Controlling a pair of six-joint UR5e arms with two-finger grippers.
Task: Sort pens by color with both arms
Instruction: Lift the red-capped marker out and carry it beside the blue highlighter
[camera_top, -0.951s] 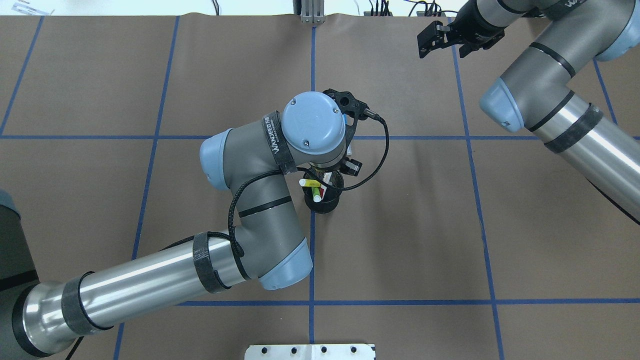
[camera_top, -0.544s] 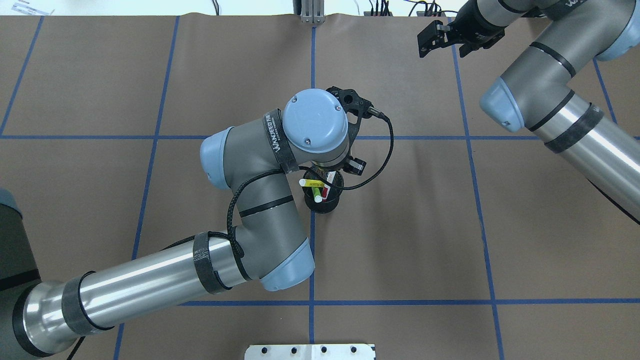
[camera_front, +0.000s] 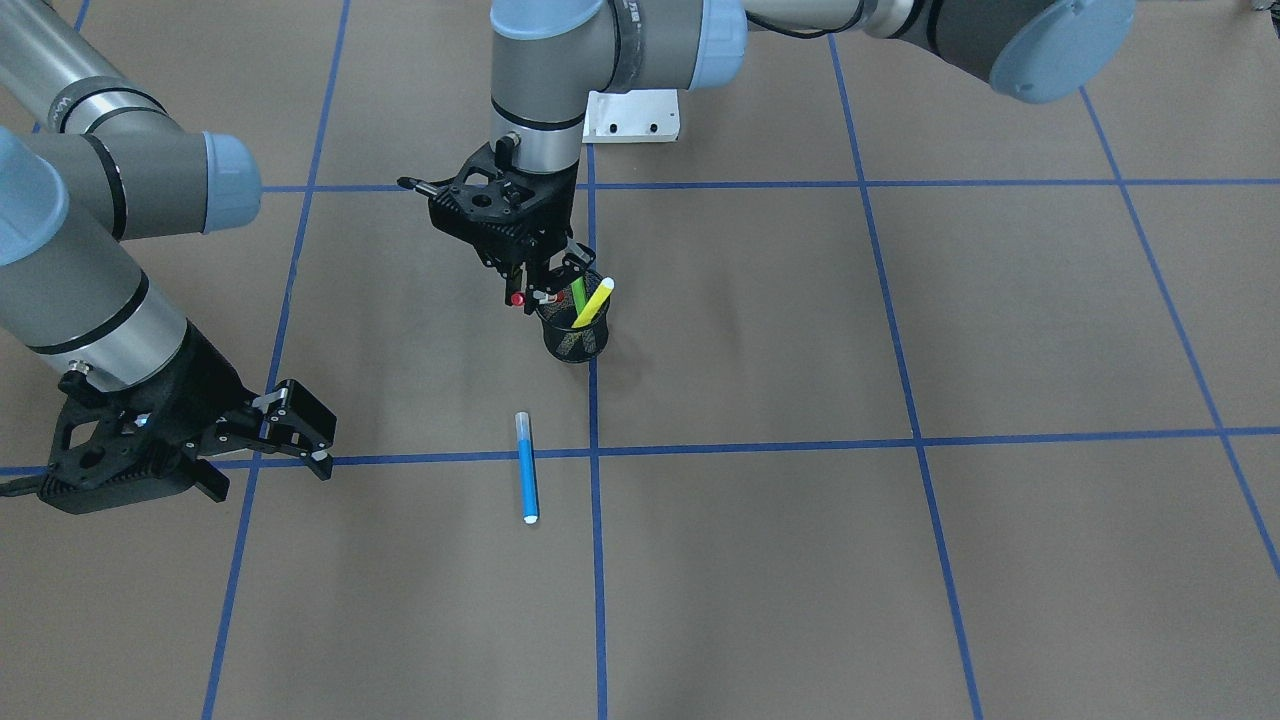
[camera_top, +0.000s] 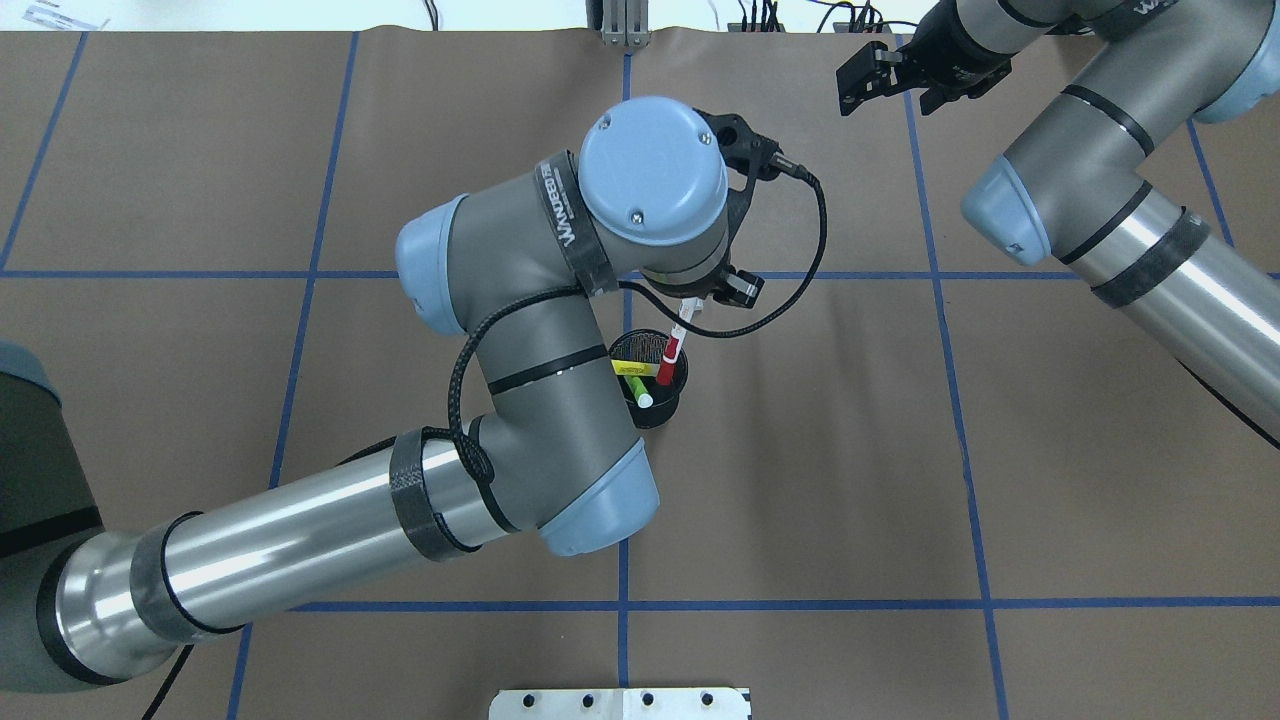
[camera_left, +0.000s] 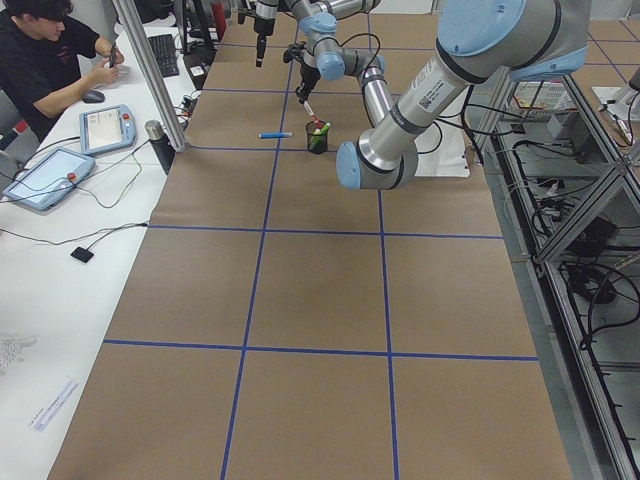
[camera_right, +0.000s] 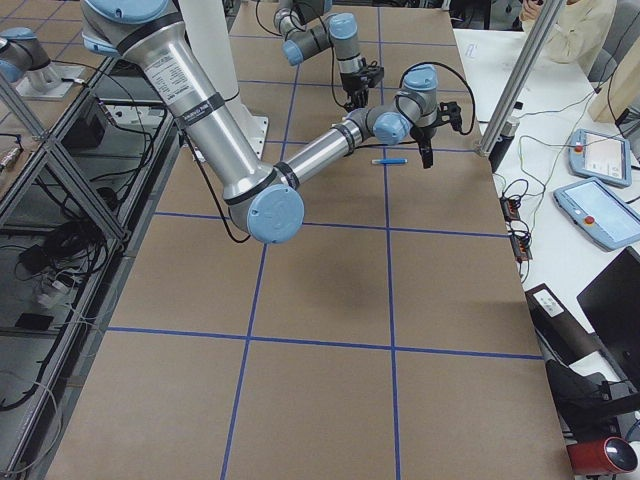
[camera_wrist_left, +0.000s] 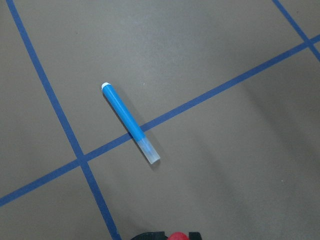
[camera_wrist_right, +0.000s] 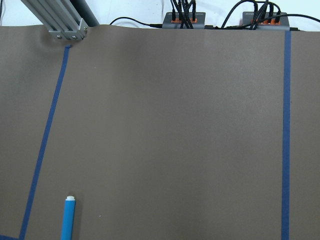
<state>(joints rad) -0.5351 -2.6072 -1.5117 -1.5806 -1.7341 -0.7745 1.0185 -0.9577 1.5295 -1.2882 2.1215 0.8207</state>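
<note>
A black mesh cup (camera_top: 652, 408) (camera_front: 572, 338) stands at the table's middle. In it lean a yellow pen (camera_top: 625, 368) (camera_front: 597, 298) and a green pen (camera_top: 637, 388) (camera_front: 578, 291). My left gripper (camera_top: 690, 300) (camera_front: 530, 290) is above the cup's far rim. It is shut on the red-capped white pen (camera_top: 670, 350), which hangs tilted with its red end at the cup's mouth. The blue pen (camera_front: 526, 466) (camera_wrist_left: 130, 122) (camera_wrist_right: 66, 220) lies flat on the table beyond the cup. My right gripper (camera_top: 878, 78) (camera_front: 298, 420) is open and empty at the far right.
Blue tape lines (camera_top: 625, 600) divide the brown table cover into squares. A white mounting plate (camera_top: 620, 703) sits at the near edge. Cables and power strips (camera_wrist_right: 182, 20) lie past the far edge. An operator (camera_left: 45, 55) sits beside the table with tablets.
My left arm has risen and shifted toward the far side. It has drawn the red-capped pen up from among the others in the cup. The right arm has not moved.
</note>
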